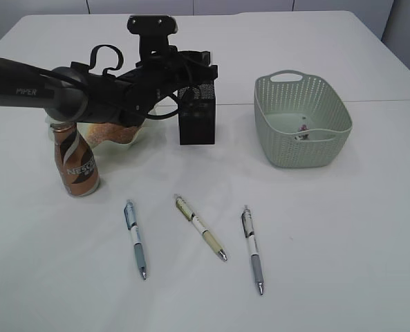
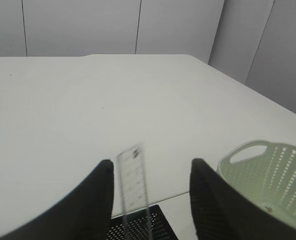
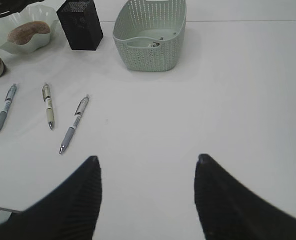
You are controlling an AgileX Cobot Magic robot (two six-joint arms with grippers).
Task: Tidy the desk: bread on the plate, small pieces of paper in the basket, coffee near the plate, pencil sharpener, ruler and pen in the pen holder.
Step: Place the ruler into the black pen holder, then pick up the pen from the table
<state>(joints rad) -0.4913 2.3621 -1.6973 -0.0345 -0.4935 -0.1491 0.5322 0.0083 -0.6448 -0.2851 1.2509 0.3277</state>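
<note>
Your left claw over pen holder, fingers parted, blurred ruler upright between them, lower end inside holder. Right claw gapes empty above plain white table. Pale wall panels behind.

The pen holder stands between the plate on the left and the basket on the right. The coffee sits just near of the plate, and three pens lie in a row nearer still.

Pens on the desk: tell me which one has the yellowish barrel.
The middle pen. Its barrel is pale yellow-olive, and it lies slanted between the grey-blue left pen and the grey-white right pen.
</note>
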